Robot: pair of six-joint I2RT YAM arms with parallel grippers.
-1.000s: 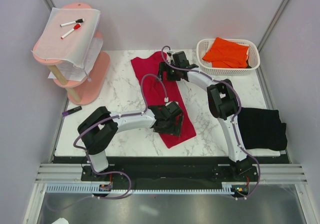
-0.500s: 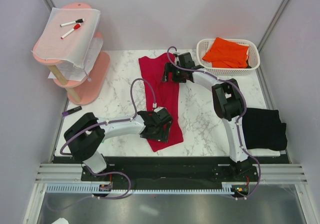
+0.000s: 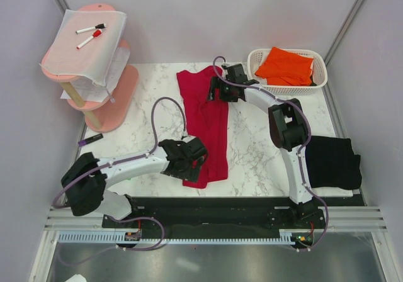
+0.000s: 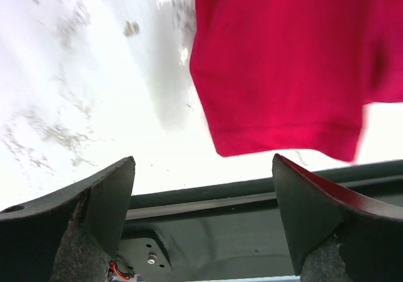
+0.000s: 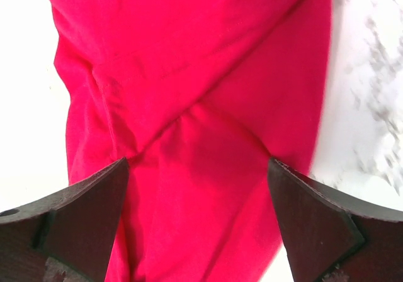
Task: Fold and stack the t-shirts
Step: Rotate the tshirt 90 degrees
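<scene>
The crimson red t-shirt (image 3: 211,124) lies as a long folded strip down the middle of the marble table. My left gripper (image 3: 194,163) stands open over the strip's near left corner. In the left wrist view the left gripper (image 4: 203,159) has nothing between its fingers, and the red t-shirt's hem (image 4: 283,62) lies just ahead of them. My right gripper (image 3: 218,95) hovers open over the strip's far end; the right wrist view shows the right gripper (image 5: 196,162) spread wide above creased red t-shirt fabric (image 5: 189,93). The orange t-shirt (image 3: 286,65) lies in a basket. The black t-shirt (image 3: 330,162) lies folded at the right edge.
The white basket (image 3: 318,80) stands at the back right corner. A pink tiered stand (image 3: 119,90) with a white sheet and marker pens (image 3: 88,36) stands at the back left. One purple pen (image 3: 90,140) lies by the table's left edge. The table's dark front rail (image 4: 220,200) is right below the left gripper.
The left arm has drawn back to the near left, and the red t-shirt's near end has swung left, so the strip lies straighter. The right gripper has shifted slightly right.
</scene>
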